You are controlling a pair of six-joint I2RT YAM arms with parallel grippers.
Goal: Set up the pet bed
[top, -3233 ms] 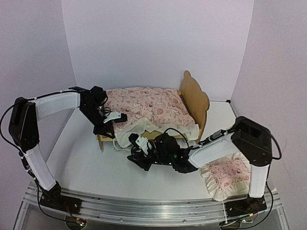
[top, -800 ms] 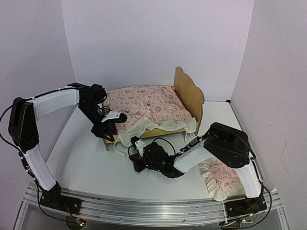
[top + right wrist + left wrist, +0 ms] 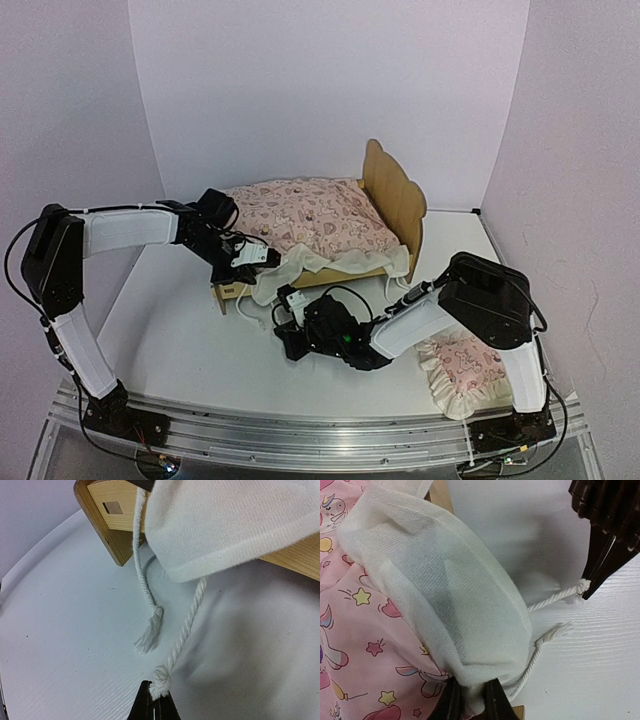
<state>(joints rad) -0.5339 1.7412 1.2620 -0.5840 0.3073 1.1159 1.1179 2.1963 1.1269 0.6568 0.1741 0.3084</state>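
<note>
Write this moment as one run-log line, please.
left claw: shut on white cloth | right claw: shut on cord knot | pet bed: upright, cushion on it | pillow: on table, apart

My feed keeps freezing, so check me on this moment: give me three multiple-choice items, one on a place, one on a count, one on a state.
1. Where does the small ruffled pillow lie?
A. on the mattress
B. on the table, by the right arm's base
C. under the bed frame

2. How many cord ends hang from the cream cloth?
A. two
B. one
C. four

3. What is the right gripper doing?
A. standing open, holding nothing
B. clamping the headboard
C. shut on the knotted cord end

Answers:
1. B, the top view shows it beside that arm's base.
2. C, the right wrist view shows a frayed end and a knotted one, the top view two more by the headboard.
3. C, its fingertips pinch the knot.
</note>
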